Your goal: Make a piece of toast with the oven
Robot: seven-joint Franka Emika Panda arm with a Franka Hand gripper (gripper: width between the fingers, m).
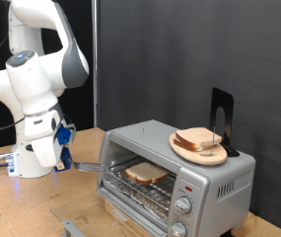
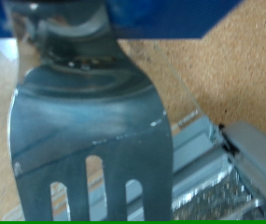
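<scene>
The silver oven (image 1: 217,176) stands at the exterior view's right with its door open. One slice of toast (image 1: 146,174) lies on the wire rack inside. My gripper (image 1: 64,146), with blue fingers, is to the left of the oven and holds a metal slotted spatula (image 1: 89,167) whose blade points at the oven opening. In the wrist view the spatula blade (image 2: 91,121) fills most of the picture, and a corner of the oven (image 2: 249,154) shows beyond it. The gripper's fingers show along the top edge there.
A round wooden plate (image 1: 215,155) with a few bread slices (image 1: 197,139) sits on top of the oven. A black stand (image 1: 222,114) rises behind it. Round knobs (image 1: 184,204) are on the oven's front right. The wooden table (image 1: 22,212) lies below, a dark curtain behind.
</scene>
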